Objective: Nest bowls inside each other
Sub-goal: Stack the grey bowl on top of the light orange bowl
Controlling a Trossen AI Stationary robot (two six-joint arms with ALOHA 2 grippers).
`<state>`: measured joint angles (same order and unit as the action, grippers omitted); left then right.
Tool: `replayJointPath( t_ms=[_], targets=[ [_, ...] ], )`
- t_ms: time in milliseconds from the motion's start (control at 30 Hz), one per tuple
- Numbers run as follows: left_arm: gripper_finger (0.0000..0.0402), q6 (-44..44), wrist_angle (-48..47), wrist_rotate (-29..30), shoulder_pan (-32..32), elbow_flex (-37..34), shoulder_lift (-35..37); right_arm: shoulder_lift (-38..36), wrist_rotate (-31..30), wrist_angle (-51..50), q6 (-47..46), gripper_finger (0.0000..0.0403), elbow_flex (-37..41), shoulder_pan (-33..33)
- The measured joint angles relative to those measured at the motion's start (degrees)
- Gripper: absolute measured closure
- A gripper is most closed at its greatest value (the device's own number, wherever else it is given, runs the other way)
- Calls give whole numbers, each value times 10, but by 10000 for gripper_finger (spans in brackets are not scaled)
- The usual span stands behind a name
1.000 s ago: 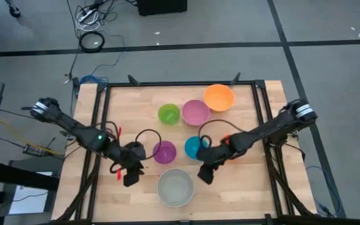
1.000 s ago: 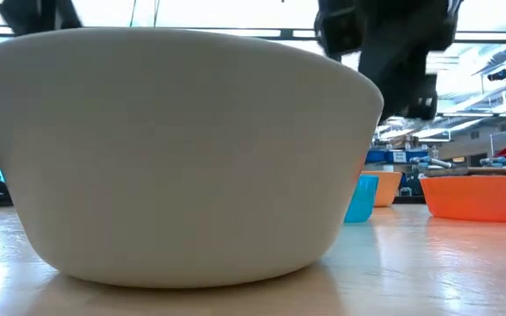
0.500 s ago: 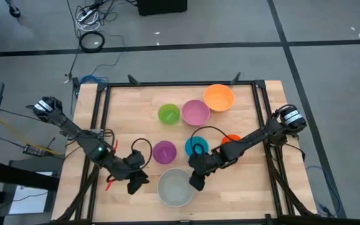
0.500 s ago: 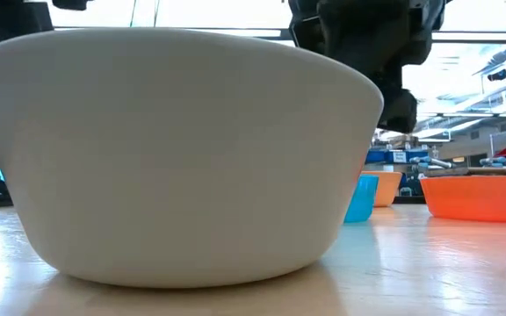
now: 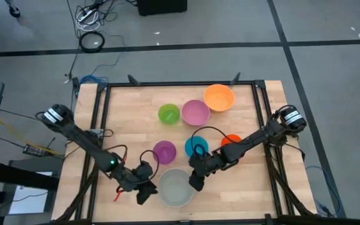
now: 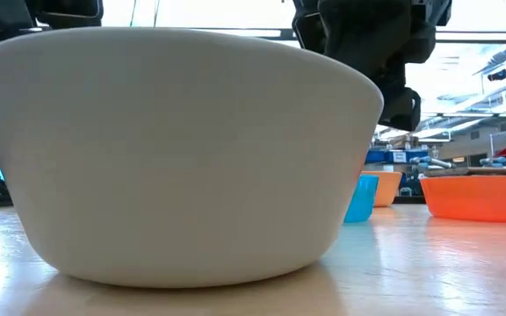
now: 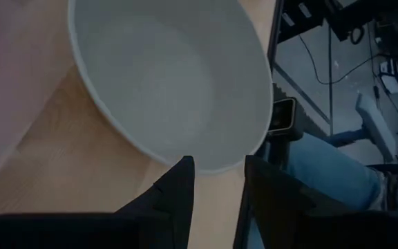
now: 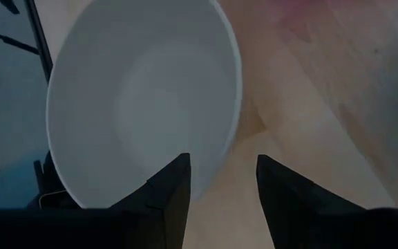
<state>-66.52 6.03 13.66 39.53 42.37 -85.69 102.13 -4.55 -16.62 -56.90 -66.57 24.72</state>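
Note:
The grey-white bowl (image 5: 175,187) stands upright near the table's near edge and fills the low view (image 6: 183,158). My left gripper (image 5: 147,192) is open at the bowl's left rim, which shows just ahead of its fingertips (image 7: 216,166). My right gripper (image 5: 194,182) is open over the bowl's far-right rim, which runs between its fingers (image 8: 220,166). Behind stand the purple bowl (image 5: 164,152), the blue bowl (image 5: 196,147) and the red-orange bowl (image 5: 230,140). Farther back are the lime green bowl (image 5: 169,114), the pink bowl (image 5: 195,112) and the orange bowl (image 5: 219,97).
Each bowl rests on its base on the wooden tabletop (image 5: 124,125), apart from the others. A black frame (image 5: 99,125) runs along the table's sides. Bare wood lies to the far left and near right. A person's leg (image 7: 323,166) shows beyond the near edge.
My left gripper has sunk and gone toward the near edge and rightward to the grey-white bowl's left rim, tipping as it went. My right gripper has gone a little leftward and nearer, to the bowl's far-right rim. The bowls have kept still.

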Motion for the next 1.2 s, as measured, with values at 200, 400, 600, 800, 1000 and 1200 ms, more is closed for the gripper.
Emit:
replayJointPath(
  t_ms=[200,400,600,800,1000,1200],
  targets=[
    [264,1,44,0,0,0,-17,0,-19,0,-1,249,0,8],
    [264,20,101,-2,0,1,-12,26,-19,37,-3,249,-1,10],
    [264,27,118,-15,0,1,-12,60,-13,70,-3,249,0,11],
    [264,34,147,-18,0,1,-12,75,-19,70,5,285,0,7],
    [264,58,202,-33,0,1,-12,53,-13,72,48,389,0,-2],
    [264,95,240,-40,-4,1,1,-17,-21,40,70,400,1,-9]
  ],
)
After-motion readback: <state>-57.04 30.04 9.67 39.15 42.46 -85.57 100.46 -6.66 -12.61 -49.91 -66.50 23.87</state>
